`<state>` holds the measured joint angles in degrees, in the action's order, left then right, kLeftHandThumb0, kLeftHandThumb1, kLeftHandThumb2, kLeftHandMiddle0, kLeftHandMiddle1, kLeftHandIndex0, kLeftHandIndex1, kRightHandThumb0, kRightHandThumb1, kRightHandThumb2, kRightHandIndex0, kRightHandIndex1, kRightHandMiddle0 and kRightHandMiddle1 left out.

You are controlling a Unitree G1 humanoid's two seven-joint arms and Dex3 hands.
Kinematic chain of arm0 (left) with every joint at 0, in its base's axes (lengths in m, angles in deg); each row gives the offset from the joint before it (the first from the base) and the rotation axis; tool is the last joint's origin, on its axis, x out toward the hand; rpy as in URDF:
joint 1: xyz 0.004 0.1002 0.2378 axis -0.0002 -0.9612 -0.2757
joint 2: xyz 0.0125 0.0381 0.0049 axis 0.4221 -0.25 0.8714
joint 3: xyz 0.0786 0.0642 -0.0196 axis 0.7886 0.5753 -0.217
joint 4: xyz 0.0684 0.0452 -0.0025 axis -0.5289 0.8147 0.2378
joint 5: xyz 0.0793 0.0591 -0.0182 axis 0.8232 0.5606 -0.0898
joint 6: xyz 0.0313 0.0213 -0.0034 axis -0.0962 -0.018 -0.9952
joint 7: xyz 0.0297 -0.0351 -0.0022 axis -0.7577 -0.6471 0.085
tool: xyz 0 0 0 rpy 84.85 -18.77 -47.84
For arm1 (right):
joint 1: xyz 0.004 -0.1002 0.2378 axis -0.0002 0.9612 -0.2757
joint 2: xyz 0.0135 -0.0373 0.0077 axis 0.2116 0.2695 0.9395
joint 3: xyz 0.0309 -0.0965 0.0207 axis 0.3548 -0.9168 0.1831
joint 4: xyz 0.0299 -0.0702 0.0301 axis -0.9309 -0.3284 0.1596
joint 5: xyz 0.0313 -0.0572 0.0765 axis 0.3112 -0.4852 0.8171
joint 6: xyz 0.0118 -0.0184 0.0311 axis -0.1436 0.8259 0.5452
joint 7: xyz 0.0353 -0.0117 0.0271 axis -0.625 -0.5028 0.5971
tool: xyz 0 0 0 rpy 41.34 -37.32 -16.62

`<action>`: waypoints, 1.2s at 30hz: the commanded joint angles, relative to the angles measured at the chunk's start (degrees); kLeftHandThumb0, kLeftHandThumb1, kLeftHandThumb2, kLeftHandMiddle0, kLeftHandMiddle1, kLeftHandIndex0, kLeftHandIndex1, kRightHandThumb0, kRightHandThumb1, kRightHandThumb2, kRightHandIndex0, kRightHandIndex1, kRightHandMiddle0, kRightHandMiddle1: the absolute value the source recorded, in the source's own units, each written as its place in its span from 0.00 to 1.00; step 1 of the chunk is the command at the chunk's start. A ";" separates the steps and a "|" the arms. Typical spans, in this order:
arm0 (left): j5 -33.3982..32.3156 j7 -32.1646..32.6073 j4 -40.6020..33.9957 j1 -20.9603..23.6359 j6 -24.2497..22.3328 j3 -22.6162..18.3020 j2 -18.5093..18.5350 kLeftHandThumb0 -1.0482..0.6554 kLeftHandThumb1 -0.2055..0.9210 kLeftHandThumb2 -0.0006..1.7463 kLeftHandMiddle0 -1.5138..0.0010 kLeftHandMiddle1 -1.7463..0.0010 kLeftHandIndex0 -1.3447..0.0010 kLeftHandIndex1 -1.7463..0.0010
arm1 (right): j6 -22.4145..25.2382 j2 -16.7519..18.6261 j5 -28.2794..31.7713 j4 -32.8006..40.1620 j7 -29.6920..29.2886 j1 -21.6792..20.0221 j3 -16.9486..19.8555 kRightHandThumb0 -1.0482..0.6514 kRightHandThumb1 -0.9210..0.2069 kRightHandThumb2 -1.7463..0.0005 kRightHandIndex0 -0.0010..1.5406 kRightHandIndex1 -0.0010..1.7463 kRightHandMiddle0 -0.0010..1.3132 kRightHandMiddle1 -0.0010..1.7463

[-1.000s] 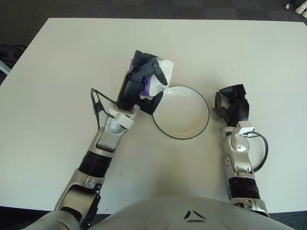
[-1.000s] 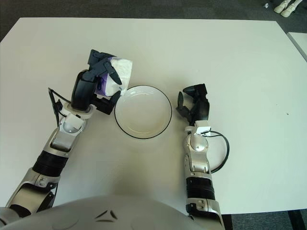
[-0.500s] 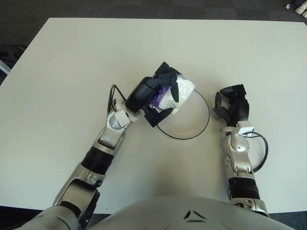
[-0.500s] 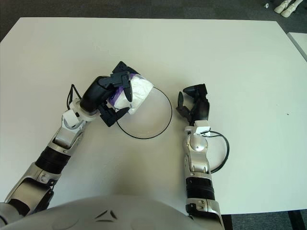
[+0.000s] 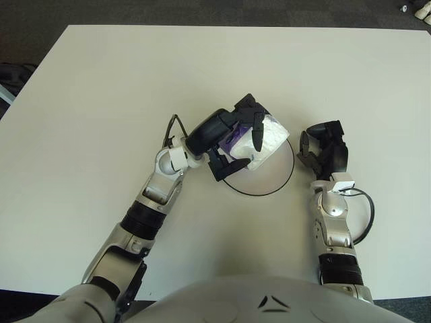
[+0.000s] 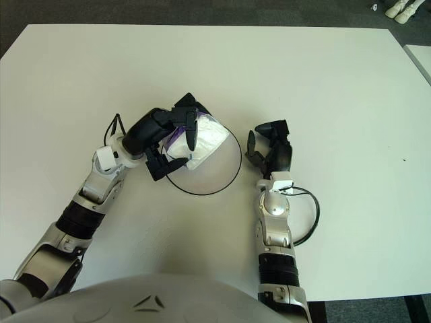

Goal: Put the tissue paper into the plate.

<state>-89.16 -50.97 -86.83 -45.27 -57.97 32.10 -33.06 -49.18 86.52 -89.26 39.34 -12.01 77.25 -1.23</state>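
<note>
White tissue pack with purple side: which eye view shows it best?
Right eye view, marginally: the white tissue pack with purple side shows more white face between the left hand fingers, above the clear round black-rimmed plate. The left eye view shows the same grasp. The right hand shows right of the plate.

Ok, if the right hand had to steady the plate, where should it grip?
The plate is best taken at its bare right rim, from the right: the right hand shows just beside it, and the left hand with the tissue pack covers the left part.
</note>
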 commanded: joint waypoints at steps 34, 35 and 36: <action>31.97 6.87 11.30 5.67 7.22 4.34 -0.24 0.61 0.51 0.65 0.63 0.00 0.57 0.20 | -1.36 0.34 -0.64 -6.33 -0.85 3.84 -0.08 0.38 0.25 0.47 0.46 0.77 0.28 1.00; 32.71 7.58 11.78 5.84 8.10 4.36 -0.18 0.57 0.58 0.60 0.67 0.00 0.61 0.17 | -1.19 0.42 -0.59 -6.10 -0.83 3.91 -0.10 0.39 0.24 0.49 0.46 0.76 0.27 1.00; 33.73 8.39 12.27 6.13 9.20 4.40 0.00 0.50 0.67 0.54 0.72 0.00 0.65 0.12 | -1.05 0.50 -0.54 -5.95 -0.91 3.96 -0.07 0.39 0.22 0.50 0.45 0.76 0.26 1.00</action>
<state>-58.17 -44.82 -76.19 -40.00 -51.59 35.99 -33.76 -54.00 86.00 -89.99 36.21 -12.98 76.52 -1.09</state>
